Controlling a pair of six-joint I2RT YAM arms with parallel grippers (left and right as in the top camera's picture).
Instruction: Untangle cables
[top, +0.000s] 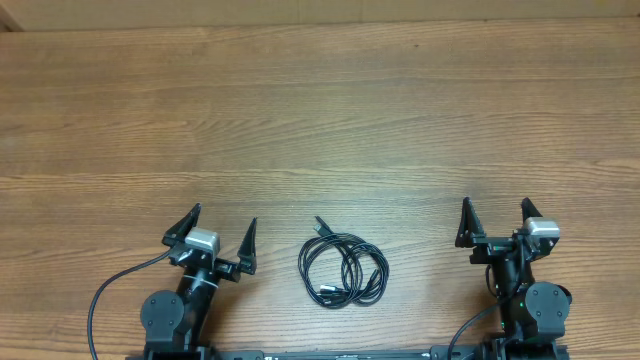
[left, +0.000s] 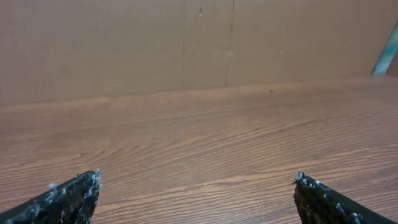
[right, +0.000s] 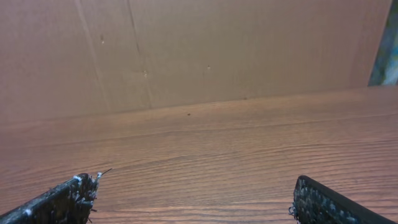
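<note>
While both arms sat at the near edge of the table (top: 320, 120), the cables (top: 343, 268) lay between them in one loose, overlapping coil on the wood, well apart from either arm, with a small plug end sticking out toward the far side. To either side of the coil, the left gripper (top: 223, 217) and the right gripper (top: 495, 203) each had their jaws spread wide, gripping nothing, with the fingertips aimed away from the bases. Farther off, the wood grain ran to a brown cardboard wall (left: 186, 43).
</note>
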